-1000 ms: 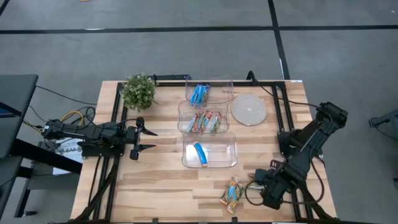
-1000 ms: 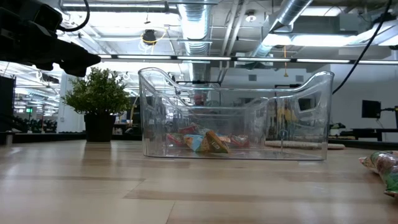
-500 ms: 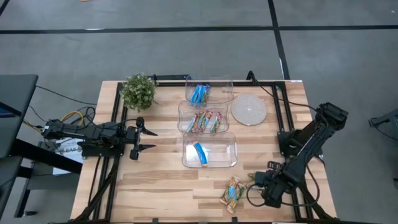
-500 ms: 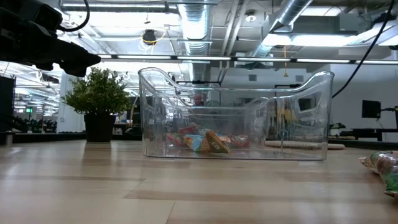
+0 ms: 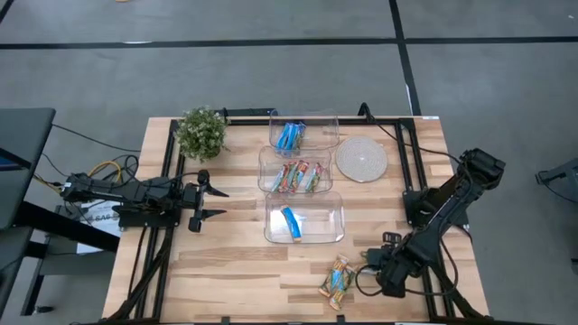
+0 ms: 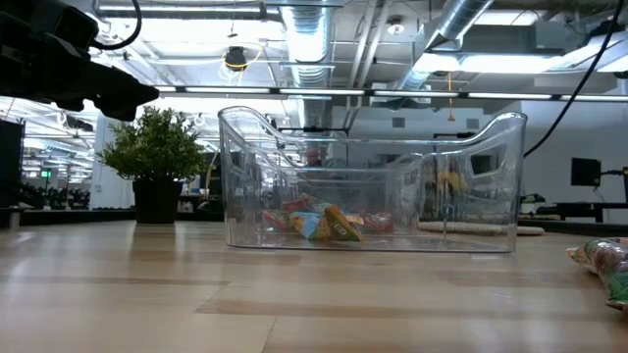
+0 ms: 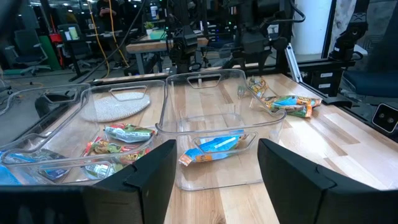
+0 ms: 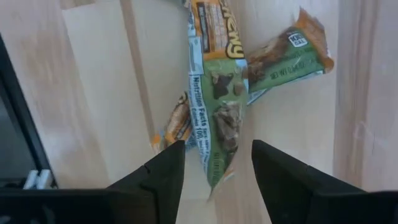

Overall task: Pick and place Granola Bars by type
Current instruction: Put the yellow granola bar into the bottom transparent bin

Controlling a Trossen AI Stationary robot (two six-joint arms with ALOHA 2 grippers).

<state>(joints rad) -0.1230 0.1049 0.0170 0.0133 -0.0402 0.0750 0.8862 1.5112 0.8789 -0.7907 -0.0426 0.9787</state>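
The right gripper hung low over the table's near right corner, with its fingers parted and nothing gripped between them. Just ahead of it lay a small heap of loose bars, not yet sorted. In the right wrist view the green bar ran with its long axis straight away from the gripper, and its near end sat in the gap between the two fingers. So the fingers stood across the narrow side of this bar, which looks like a good line for closing on it. A second green bar lay slanted under the first one, and a tan-orange bar peeped out from under it, close beside one finger.

The right arm was clearly the nearer one. The left gripper waited well apart, spread wide and empty, pointing at the three tubs.

The high view showed that the tubs already held bars by type: blue in the farthest from the heap, mixed-colour in the middle, one blue-and-tan in the nearest. It did not show how the loose bars overlapped; only the right wrist view did. The low view caught just an edge of the heap.
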